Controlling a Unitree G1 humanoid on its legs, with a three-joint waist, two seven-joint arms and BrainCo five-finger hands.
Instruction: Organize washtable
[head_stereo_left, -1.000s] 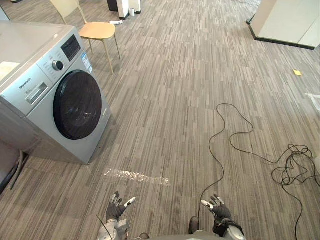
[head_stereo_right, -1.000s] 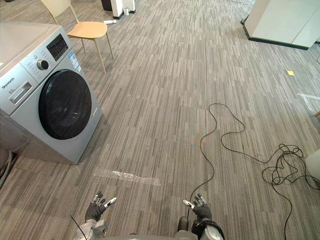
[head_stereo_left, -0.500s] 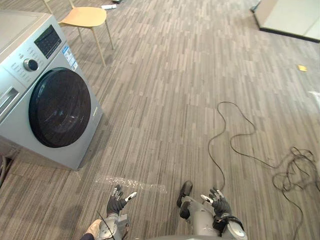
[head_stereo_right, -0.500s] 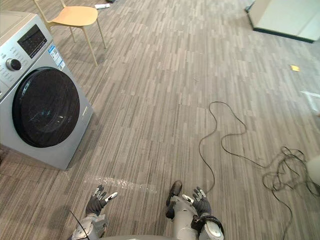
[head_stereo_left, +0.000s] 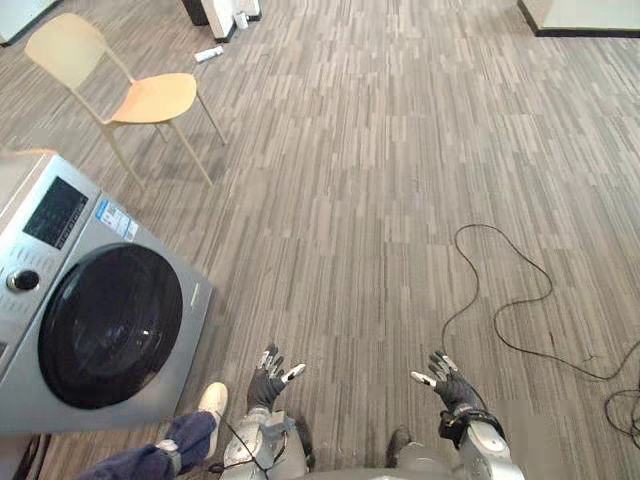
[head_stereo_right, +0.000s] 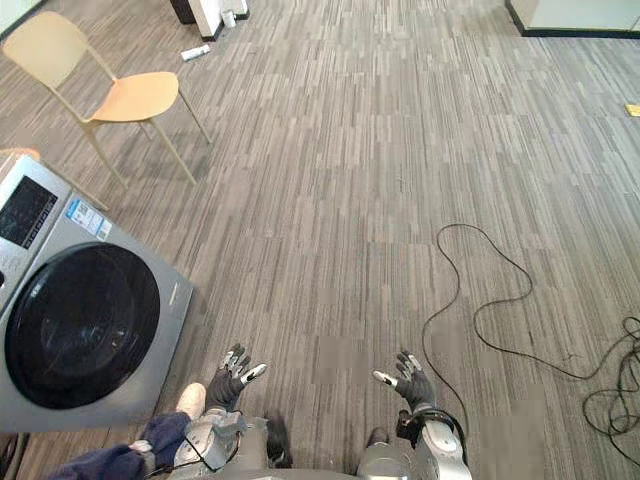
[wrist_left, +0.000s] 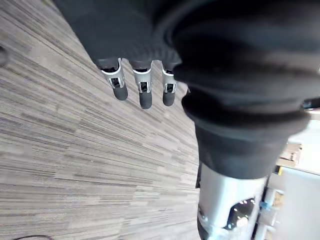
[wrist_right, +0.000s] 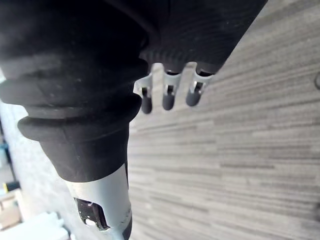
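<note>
My left hand (head_stereo_left: 267, 375) hangs low in front of me over the striped floor, fingers relaxed and holding nothing. My right hand (head_stereo_left: 446, 378) hangs at the same height to the right, also open and empty. In the left wrist view my left hand's fingers (wrist_left: 142, 90) point out straight above bare floor. The right wrist view shows my right hand's fingers (wrist_right: 167, 96) straight over bare floor too. No washtable shows in these views.
A grey front-loading washing machine (head_stereo_left: 85, 320) with a dark round door stands at the left. A person's leg and white shoe (head_stereo_left: 208, 405) are beside it, near my left hand. A tan chair (head_stereo_left: 125, 100) stands further back. A black cable (head_stereo_left: 500, 300) loops on the floor to the right.
The camera has swung, so the washing machine now sits lower left and the chair is in full view. A person's leg and shoe have come in by the machine. Both hands stay open.
</note>
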